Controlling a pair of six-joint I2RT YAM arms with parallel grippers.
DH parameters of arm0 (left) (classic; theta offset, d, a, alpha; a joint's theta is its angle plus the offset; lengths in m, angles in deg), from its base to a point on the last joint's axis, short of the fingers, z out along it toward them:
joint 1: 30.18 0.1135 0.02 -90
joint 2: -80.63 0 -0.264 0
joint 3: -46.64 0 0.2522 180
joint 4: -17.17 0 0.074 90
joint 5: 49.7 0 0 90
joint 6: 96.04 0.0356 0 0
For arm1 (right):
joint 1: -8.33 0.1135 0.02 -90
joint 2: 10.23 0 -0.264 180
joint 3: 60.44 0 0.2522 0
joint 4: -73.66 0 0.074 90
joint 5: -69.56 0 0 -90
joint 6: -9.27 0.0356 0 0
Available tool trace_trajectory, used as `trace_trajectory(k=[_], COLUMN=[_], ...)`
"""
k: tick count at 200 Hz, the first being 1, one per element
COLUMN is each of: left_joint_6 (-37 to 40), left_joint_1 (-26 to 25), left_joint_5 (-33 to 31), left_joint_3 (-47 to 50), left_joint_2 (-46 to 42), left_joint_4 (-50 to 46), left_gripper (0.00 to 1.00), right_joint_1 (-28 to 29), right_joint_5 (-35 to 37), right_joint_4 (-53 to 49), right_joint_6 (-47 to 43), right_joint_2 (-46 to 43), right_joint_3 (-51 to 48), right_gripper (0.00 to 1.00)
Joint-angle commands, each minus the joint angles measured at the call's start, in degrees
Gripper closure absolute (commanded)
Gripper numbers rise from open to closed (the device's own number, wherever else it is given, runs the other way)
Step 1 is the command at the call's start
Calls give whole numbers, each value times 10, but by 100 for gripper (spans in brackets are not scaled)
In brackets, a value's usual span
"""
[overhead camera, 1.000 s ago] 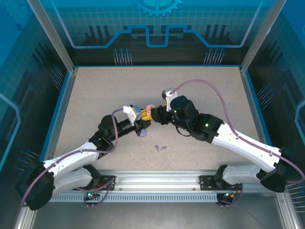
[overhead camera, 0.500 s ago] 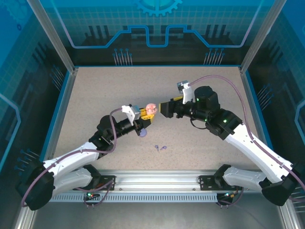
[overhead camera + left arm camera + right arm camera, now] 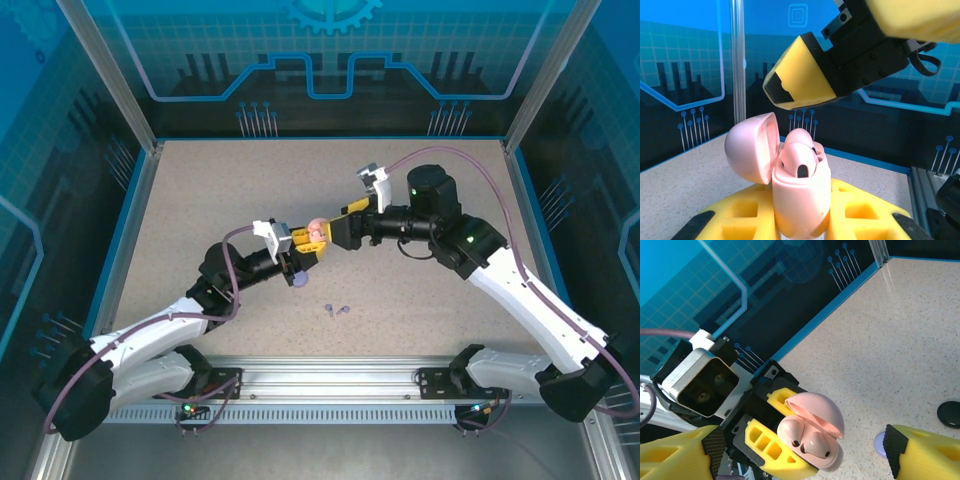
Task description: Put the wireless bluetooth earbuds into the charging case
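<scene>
Left jaws grip the pink case (image 3: pixel 800 195), lid (image 3: pixel 750 147) up, pink earbuds (image 3: pixel 815 444) sitting inside. Right jaws gape just beside it. We want a gentle, square push on the lid, so nothing pops out.

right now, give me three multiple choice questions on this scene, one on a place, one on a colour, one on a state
1. Where is the charging case? A lying on the table; B held by the left end effector; C on the front rail.
2. What colour is the case? A black; B purple; C pale pink.
3. How is its lid? A open; B shut; C taken off.
Answers: B, the yellow fingers clamp its base; C, shell and lid are both pink; A, the lid is tilted back on its hinge with earbuds showing inside.
</scene>
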Motion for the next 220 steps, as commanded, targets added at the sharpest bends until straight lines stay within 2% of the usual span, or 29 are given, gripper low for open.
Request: trace_trajectory(k=[1,26,90,128,192,220], left_joint_6=[-14,-14,-10,-10,-10,-12], left_joint_1=[-3,-3,-3,-3,-3,-3], left_joint_5=[28,27,17,15,11,11], left_joint_3=[-23,-24,-24,-24,-22,-24], left_joint_2=[-10,-11,-5,-2,-4,-2], left_joint_4=[38,37,32,31,26,27], left_gripper=[99,99,99,99,99,99], right_joint_1=[0,7,21,21,21,20], right_joint_5=[-31,-75,-127,-128,-112,-80], right_joint_4=[-25,-34,-33,-37,-57,-86], right_joint_6=[-17,-15,-17,-25,-46,-64], right_joint_2=[15,41,66,58,45,40], right_joint_3=[25,40,63,72,80,88], right_gripper=[13,12,17,21,21,21])
